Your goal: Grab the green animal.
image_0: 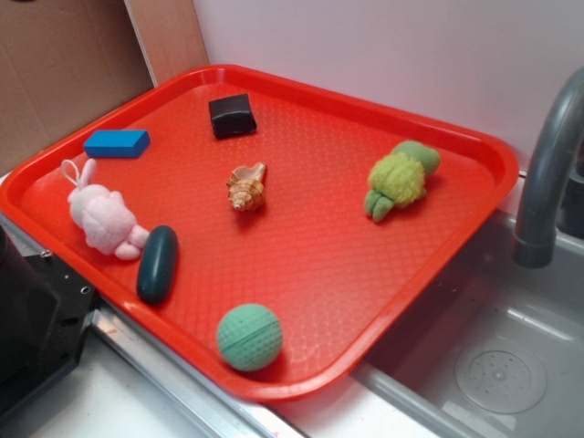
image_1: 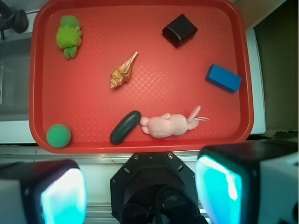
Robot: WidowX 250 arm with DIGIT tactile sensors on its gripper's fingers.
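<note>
The green animal [image_0: 400,178] is a fuzzy lime plush turtle with a darker green head and feet. It lies on the red tray [image_0: 347,274] toward the far right. In the wrist view the turtle [image_1: 68,36] sits in the tray's [image_1: 93,112] upper left corner. My gripper [image_1: 140,192] is high above the tray's near edge, far from the turtle. It is open, with the two teal pads [image_1: 63,196] wide apart and nothing between them. The gripper does not show in the exterior view.
Also on the tray: a pink bunny [image_0: 105,219], a dark green oval [image_0: 157,263], a teal dimpled ball [image_0: 249,337], a seashell [image_0: 246,186], a blue block [image_0: 117,142] and a black block [image_0: 232,116]. A sink [image_0: 493,365] with a grey faucet [image_0: 547,173] lies right.
</note>
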